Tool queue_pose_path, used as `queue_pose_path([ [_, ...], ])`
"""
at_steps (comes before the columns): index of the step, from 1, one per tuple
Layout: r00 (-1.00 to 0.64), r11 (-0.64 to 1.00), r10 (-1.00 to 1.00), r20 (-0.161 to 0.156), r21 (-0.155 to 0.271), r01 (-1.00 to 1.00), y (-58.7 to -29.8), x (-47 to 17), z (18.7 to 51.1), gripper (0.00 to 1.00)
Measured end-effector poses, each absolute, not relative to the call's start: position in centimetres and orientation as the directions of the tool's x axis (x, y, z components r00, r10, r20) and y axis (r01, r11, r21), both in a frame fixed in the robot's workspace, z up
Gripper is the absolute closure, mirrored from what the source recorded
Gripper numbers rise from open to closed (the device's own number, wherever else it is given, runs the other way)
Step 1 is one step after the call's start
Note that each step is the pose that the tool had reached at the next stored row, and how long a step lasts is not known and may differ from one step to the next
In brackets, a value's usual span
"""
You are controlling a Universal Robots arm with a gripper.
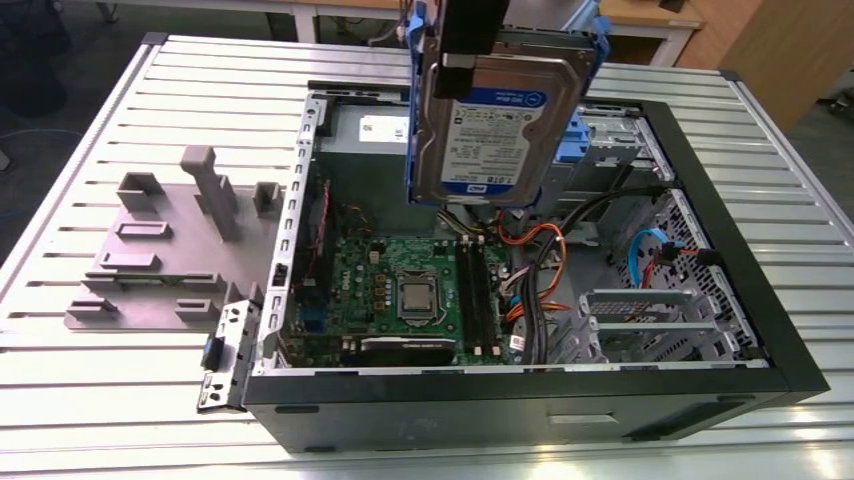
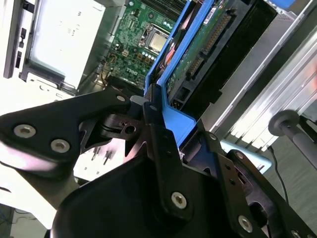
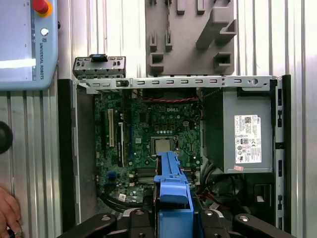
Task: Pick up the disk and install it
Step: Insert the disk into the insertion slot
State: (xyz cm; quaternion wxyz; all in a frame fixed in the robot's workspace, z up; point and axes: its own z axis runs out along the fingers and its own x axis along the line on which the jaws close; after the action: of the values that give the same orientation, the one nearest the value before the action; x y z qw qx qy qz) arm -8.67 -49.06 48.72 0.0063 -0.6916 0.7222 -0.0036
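One hard drive, the disk [image 1: 501, 125], hangs on edge in mid-air over an open PC case [image 1: 534, 400] lying on a slatted metal worktop [image 1: 80, 400]. In the exterior view it sits at approx 12 o'clock, label facing the camera, above the motherboard [image 1: 400, 295] and touching nothing below. The end effector [image 1: 458, 78] reaches down from above w/ its fingers pinched tight on the disk's blue plastic carrier. In the second wrist view the fingers [image 2: 158, 136] clamp that blue rim, w/ the drive's green circuit board and connector pins beyond. The case's drive bay w/ a blue bracket [image 1: 577, 135] lies at approx 1 o'clock of the motherboard. A grey fixture plate [image 1: 160, 260] sits at 9 o'clock, outside the case. Likely handling: stiff, dense, fairly heavy for its size, smooth metal faces, shock-sensitive. Best held by the carrier's edges, not the bare board or connector.
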Motion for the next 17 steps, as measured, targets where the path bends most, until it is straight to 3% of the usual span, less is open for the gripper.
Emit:
queue_pose_path([
  [17,-0.043,0.043,-0.999,-0.001,-0.014,-0.999,-50.1,-7.4,48.7,0.64],
])
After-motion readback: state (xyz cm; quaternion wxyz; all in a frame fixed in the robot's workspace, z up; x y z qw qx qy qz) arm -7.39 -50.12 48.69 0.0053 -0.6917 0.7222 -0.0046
